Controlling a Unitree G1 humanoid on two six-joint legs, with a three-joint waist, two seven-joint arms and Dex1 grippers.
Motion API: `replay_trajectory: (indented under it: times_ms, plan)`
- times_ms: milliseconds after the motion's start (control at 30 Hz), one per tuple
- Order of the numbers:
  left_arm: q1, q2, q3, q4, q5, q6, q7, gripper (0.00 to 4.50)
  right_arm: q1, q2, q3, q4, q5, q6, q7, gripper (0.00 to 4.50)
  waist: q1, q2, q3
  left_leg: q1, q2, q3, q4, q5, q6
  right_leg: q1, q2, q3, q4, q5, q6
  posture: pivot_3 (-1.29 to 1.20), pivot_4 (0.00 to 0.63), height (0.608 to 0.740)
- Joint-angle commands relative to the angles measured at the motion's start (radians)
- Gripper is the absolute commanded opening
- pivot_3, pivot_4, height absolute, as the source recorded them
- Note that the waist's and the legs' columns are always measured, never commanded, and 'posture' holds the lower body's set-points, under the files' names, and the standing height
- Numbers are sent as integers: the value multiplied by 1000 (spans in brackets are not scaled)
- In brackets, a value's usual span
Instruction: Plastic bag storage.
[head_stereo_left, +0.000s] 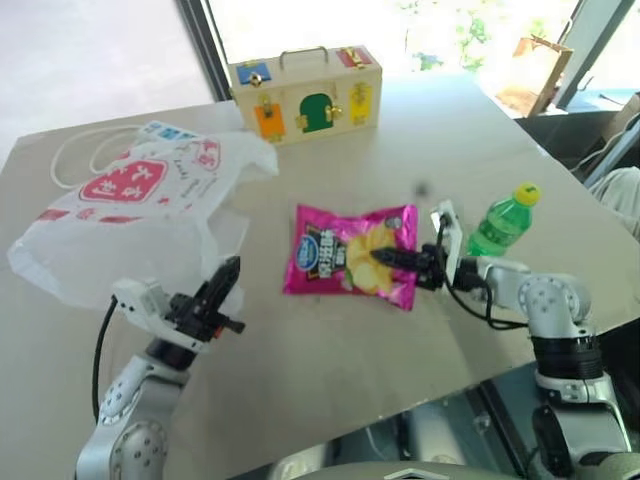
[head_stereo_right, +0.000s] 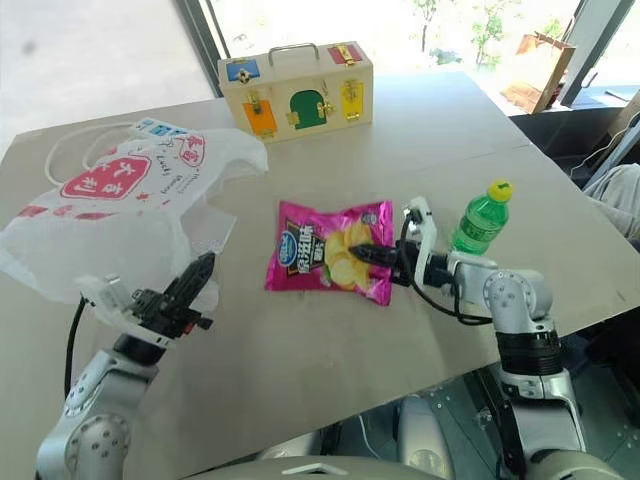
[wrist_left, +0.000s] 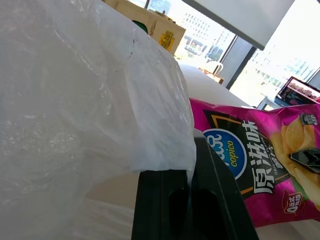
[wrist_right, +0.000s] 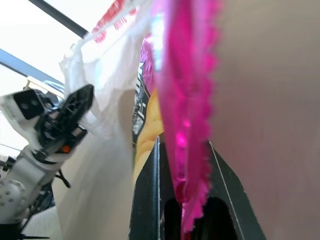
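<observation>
The plastic bag (head_stereo_left: 130, 210), thin white film with red characters, lies crumpled on the left of the table (head_stereo_left: 330, 340). My left gripper (head_stereo_left: 228, 272) is at the bag's near right corner and is shut on the bag's edge. The left wrist view shows the film (wrist_left: 90, 100) pinched between the black fingers (wrist_left: 160, 205). A magenta chips packet (head_stereo_left: 345, 255) lies at the table's middle. My right gripper (head_stereo_left: 388, 257) points left and level and is shut on the packet's right edge. In the right wrist view the crimped seam (wrist_right: 187, 125) runs between its fingers (wrist_right: 147, 200).
A wooden latch box (head_stereo_left: 305, 95) stands at the far edge. A green bottle (head_stereo_left: 502, 222) stands just beyond my right wrist. A white power strip (head_stereo_left: 165, 130) and its cable lie behind the bag. The table's near edge runs close below both arms.
</observation>
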Motion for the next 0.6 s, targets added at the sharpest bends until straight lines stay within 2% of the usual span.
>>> replay_trajectory:
  times_ms: [33,200,267,433,533,600]
  plan:
    - [-131,6,-53,41,17,1,-14,0,-98,-7,-106,-28,85,4,-27,37,0,0,0,0,0,0,0,0,0,0,0,0,0,0,0,0,150,740]
    - [-295,-12,-177,85,28,47,-50,0,-238,-46,-209,-12,159,2,-60,37,-5,0,0,0,-1,0,0,0,0,0,-1,0,0,0,0,0,150,740]
    - [-304,-12,-231,64,14,78,-83,0,-272,-84,-205,-30,116,-41,-47,37,-8,0,0,0,-1,0,0,0,0,-1,-1,-1,0,0,0,0,150,740]
    - [-301,5,-351,4,-23,150,-186,0,-323,-124,-239,-38,148,-43,-86,37,-13,0,0,-1,-1,1,-2,0,0,-2,-2,-3,-1,0,0,0,150,740]
    - [-299,19,-379,-28,-57,190,-229,0,-318,-130,-260,-50,177,-31,-110,37,-13,1,0,-1,0,0,-1,0,0,-2,-2,-3,0,0,0,0,150,740]
    - [-265,32,-338,-69,-100,187,-247,0,-291,-138,-291,-59,222,-6,-152,37,-11,1,0,-1,0,1,0,0,0,-2,-2,-3,1,0,0,0,150,740]
